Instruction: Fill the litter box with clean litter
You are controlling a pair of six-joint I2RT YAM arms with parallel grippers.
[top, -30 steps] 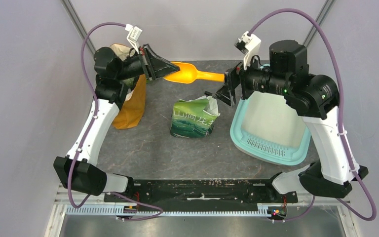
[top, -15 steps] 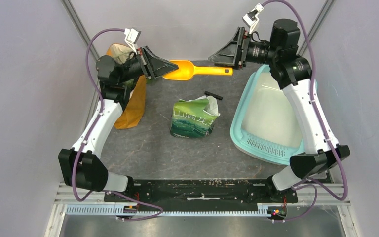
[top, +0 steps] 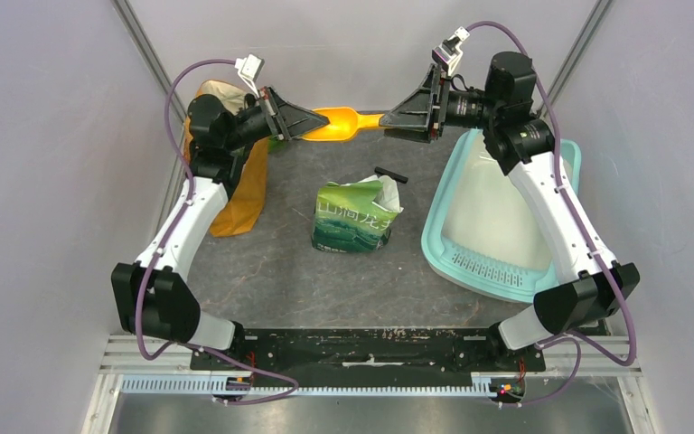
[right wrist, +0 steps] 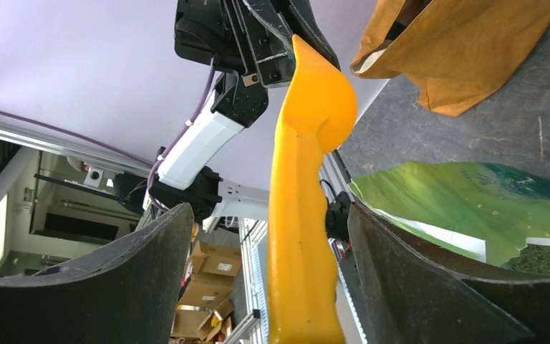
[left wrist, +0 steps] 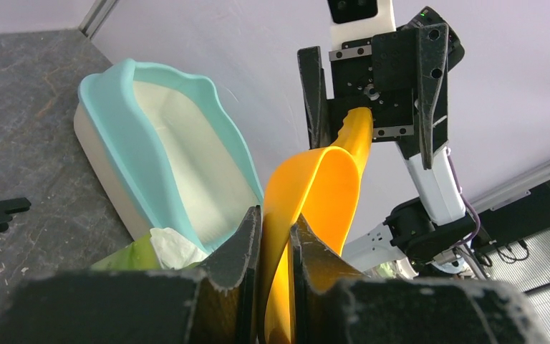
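Looking down on a grey table (top: 280,262) here. Got the left gripper (top: 305,125) clamped tight on the bowl wall of an orange scoop (top: 342,125), held up in the air at the far end, handle pointing right. Same pinch from the left wrist view, fingers (left wrist: 229,258) squeezed onto the thin orange edge. Got the right gripper (top: 389,118) spread wide around the handle, with a gap either side in its own wrist view, so not gripping anything. Can spot the litter box (top: 431,237) flat on the table on the right, under the right arm, grille end nearest the bases, whitish floor showing. Also seeing a green bag (top: 354,217) standing open-topped mid-table, near the box's left edge, plus a tan cloth bag (top: 244,194) far left under the left arm. Can't tell what's inside either bag.
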